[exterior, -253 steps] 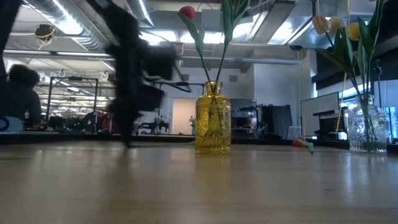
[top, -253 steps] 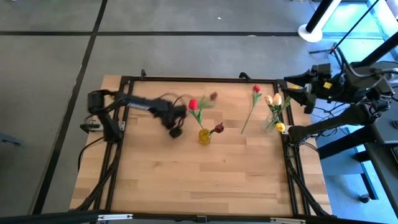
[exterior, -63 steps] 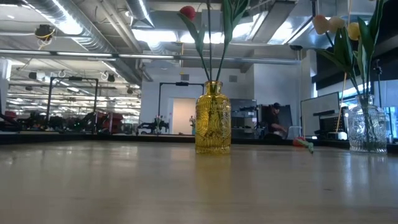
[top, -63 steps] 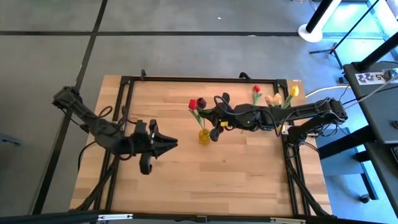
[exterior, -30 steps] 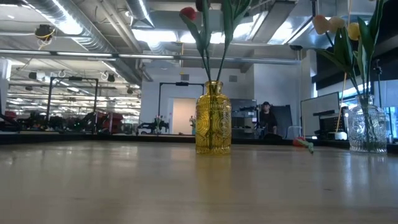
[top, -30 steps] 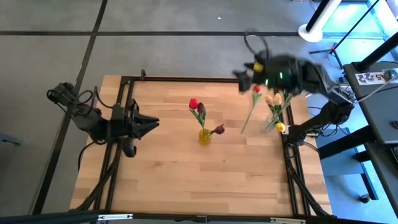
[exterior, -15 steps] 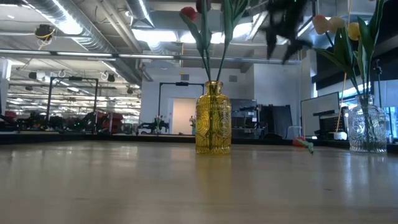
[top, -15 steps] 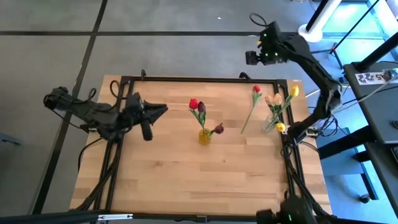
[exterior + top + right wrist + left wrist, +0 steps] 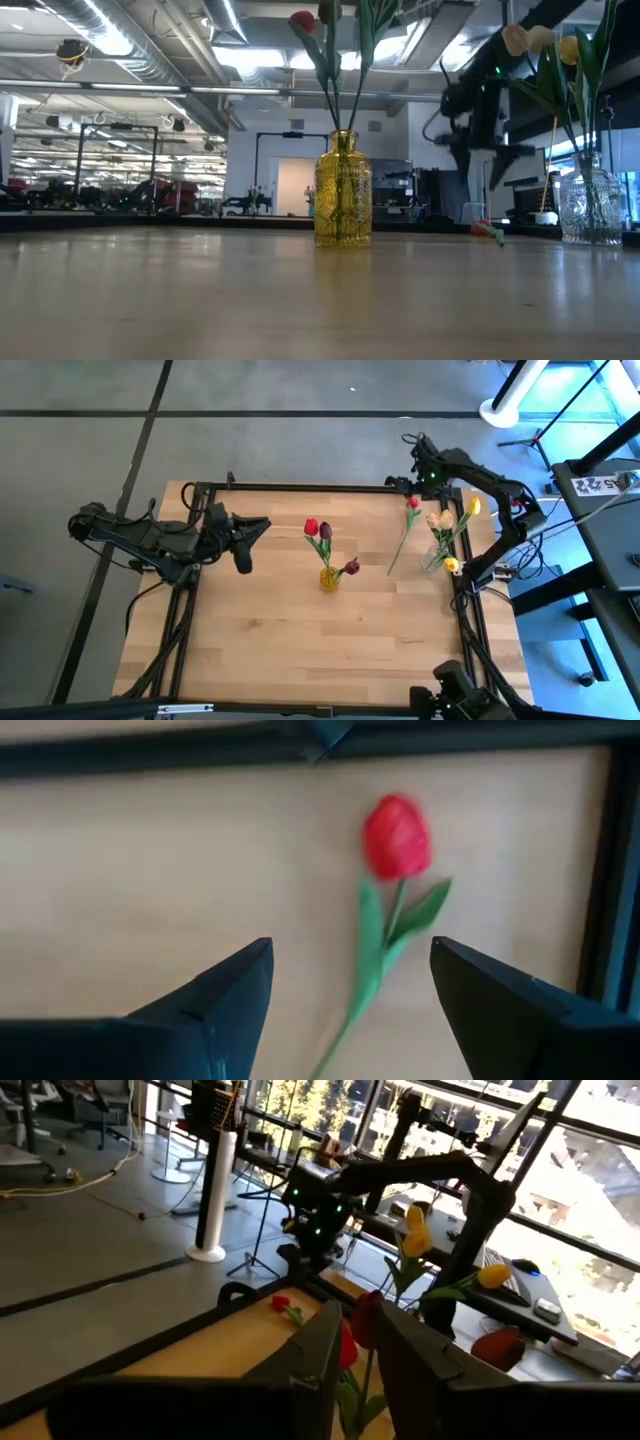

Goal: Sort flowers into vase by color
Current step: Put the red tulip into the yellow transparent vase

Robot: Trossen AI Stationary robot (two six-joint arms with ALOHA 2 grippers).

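Your right tool (image 9: 422, 482) hangs over the far edge of the wooden surface (image 9: 300, 630), fingers (image 9: 215, 995) spread wide with nothing between them, pointing down at the loose red tulip (image 9: 411, 504). That tulip lies flat on the surface, head toward the far edge, its stem running back toward the near side; in the right wrist view its red head (image 9: 396, 836) sits ahead of the gap between the fingers, not touched by either. Just beside it, toward the right edge, you have the clear glass vase (image 9: 592, 208) holding the cream and yellow tulips (image 9: 446, 520). Near the middle of the surface stands the yellow vase (image 9: 328, 579) with a red tulip (image 9: 311, 527) and a dark maroon tulip (image 9: 324, 533) upright in it, and a second maroon head (image 9: 351, 566) drooping low at its side. Your left tool (image 9: 248, 530) hovers over the left part of the surface, well apart from the yellow vase, aimed toward it; its fingers (image 9: 318, 1360) stand slightly parted and empty. In the low view the right arm (image 9: 480, 110) shows dark between the two vases.
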